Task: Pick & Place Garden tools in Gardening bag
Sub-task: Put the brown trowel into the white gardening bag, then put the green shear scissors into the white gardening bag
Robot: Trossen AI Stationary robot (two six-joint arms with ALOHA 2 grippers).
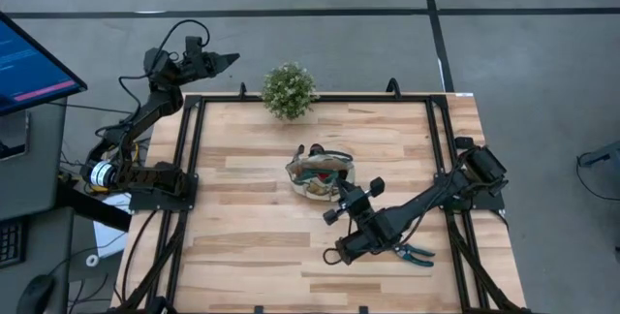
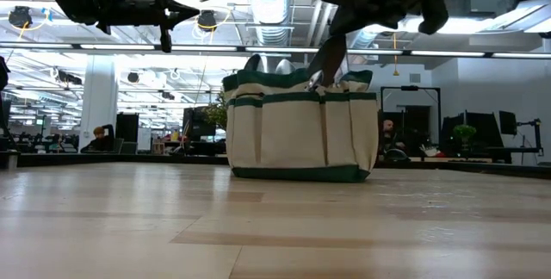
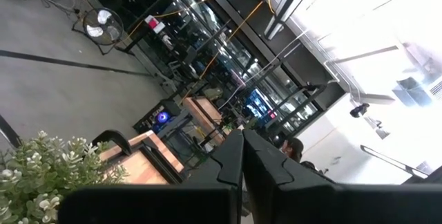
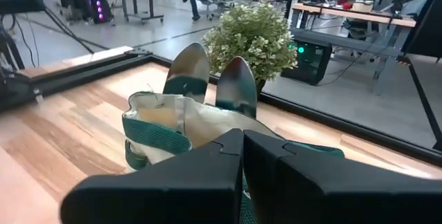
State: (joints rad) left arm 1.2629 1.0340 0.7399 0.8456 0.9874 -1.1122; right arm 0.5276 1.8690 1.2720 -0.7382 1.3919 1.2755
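Matt canvas bag [image 4: 166, 124], shiny metal trowel blades [image 4: 236, 86], pale wood-grain table [image 1: 252, 246].

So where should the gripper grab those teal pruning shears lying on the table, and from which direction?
Probably at the middle, near the pivot. The pruning shears lie flat on the table, partly under the right arm, so come straight down from above, fingers across their narrow width. The right gripper is shut beside the bag.

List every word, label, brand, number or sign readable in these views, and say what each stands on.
None can be read.
Monitor at the high view's left edge: coloured lines on its screen, too small to read.
Gardening bag: plain canvas, no print visible.
Room beyond the table, low and wrist views: lit screens and signs, all too blurred to read.
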